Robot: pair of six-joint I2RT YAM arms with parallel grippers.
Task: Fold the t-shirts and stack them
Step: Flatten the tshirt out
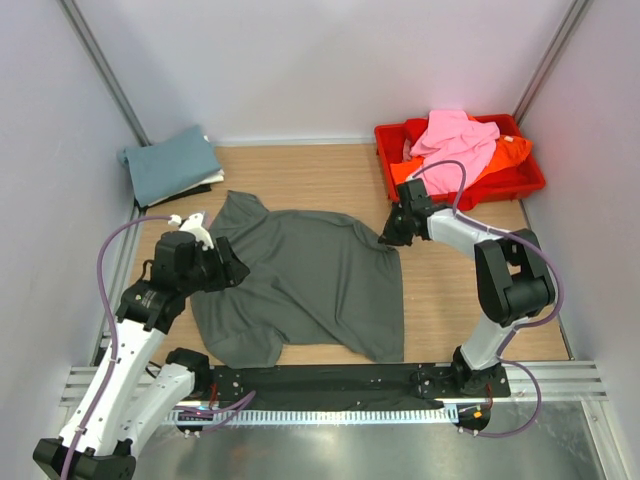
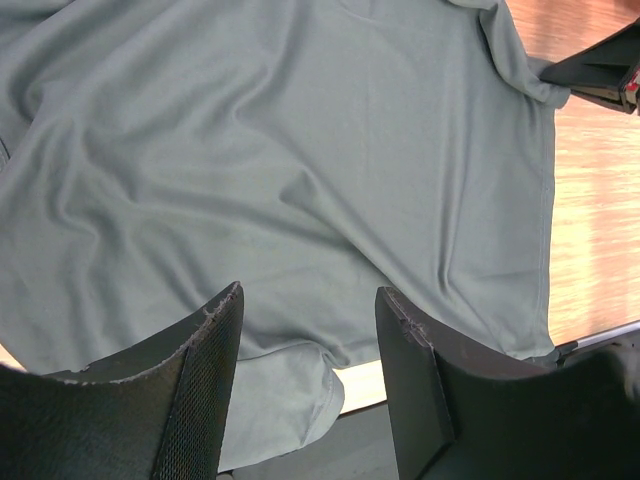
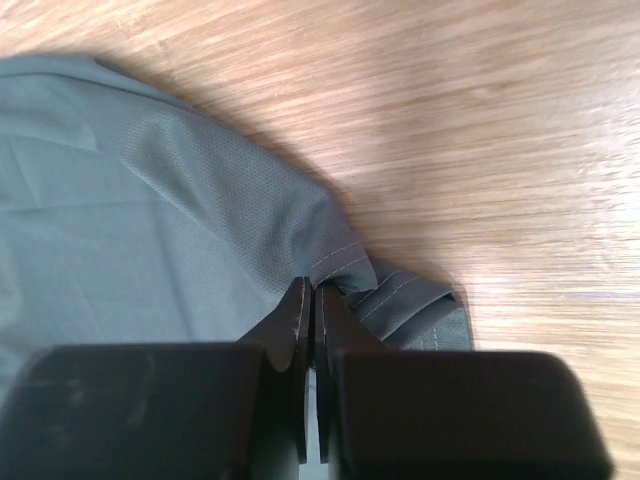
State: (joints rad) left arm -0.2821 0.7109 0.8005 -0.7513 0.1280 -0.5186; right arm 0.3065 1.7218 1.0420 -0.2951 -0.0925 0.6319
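A dark grey t-shirt lies spread and wrinkled on the wooden table. My right gripper is shut on the back corner of its bottom hem, pinching the stitched edge between the jaws. My left gripper is open and empty over the shirt's left side; in the left wrist view its two fingers stand apart above the cloth. A folded dusty teal t-shirt lies on a white one at the back left. Pink and orange t-shirts lie crumpled in the tray.
A red plastic tray stands at the back right corner. White walls close the left, back and right sides. A metal rail with the arm bases runs along the near edge, where the shirt's side hangs close.
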